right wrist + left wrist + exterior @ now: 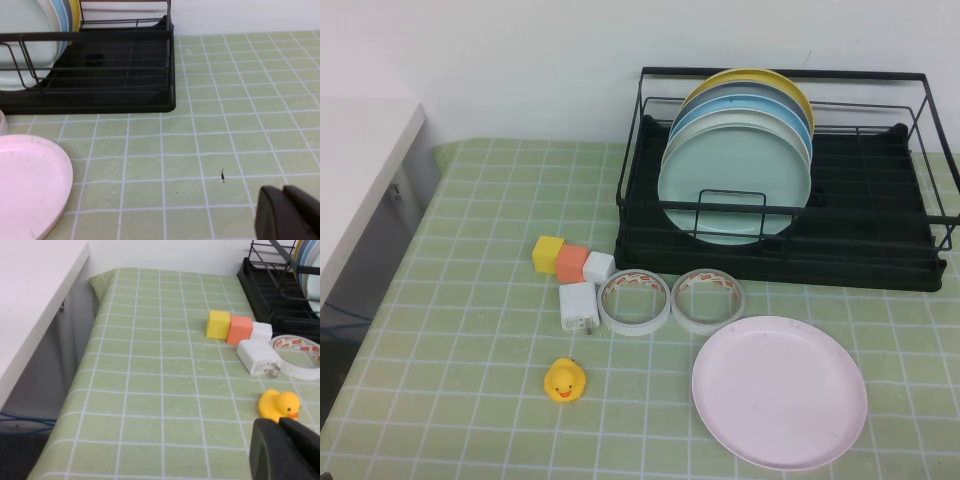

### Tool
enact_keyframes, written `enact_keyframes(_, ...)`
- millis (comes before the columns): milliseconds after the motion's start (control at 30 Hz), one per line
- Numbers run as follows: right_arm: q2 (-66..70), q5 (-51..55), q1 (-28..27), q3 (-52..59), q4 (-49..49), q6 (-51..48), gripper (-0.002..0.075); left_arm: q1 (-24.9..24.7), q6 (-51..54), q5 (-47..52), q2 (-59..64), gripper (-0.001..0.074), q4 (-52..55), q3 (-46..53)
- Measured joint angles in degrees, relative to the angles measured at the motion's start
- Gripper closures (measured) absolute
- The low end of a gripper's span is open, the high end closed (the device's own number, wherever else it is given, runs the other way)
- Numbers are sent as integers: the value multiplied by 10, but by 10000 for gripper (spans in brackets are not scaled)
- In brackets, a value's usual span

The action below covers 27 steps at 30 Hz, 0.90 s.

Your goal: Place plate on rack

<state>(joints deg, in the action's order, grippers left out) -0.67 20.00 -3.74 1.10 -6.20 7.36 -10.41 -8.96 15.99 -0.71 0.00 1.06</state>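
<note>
Pink plate (pixel 779 391) lies flat on the bench (pixel 470 420) before the rack (pixel 880 255); left gripper (pixel 287 450) and right gripper (pixel 290 212) hover high, fingers together, empty

Left gripper (pixel 285 450), right gripper (pixel 290 215): high over table, fingers together.

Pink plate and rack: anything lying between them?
High view: the right tape roll lies partly between the pink plate and the rack; the other tape roll sits leftward. Left gripper and right gripper appear shut.
</note>
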Motion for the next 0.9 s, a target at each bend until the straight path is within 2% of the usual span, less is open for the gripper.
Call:
enact_keyframes(233, 0, 0, 0, 0, 0, 0, 728, 0, -29, -23, 0, 738, -27, 1)
enact_keyframes(633, 0, 0, 0, 0, 0, 0, 728, 0, -32, -29, 0, 737, -142, 1)
enact_keyframes(800, 0, 0, 0, 0, 1, 0, 728, 0, -34, -31, 0, 737, -267, 1)
enact_keyframes(900, 0, 0, 0, 0, 19, 0, 728, 0, -36, -36, 0, 737, -428, 1)
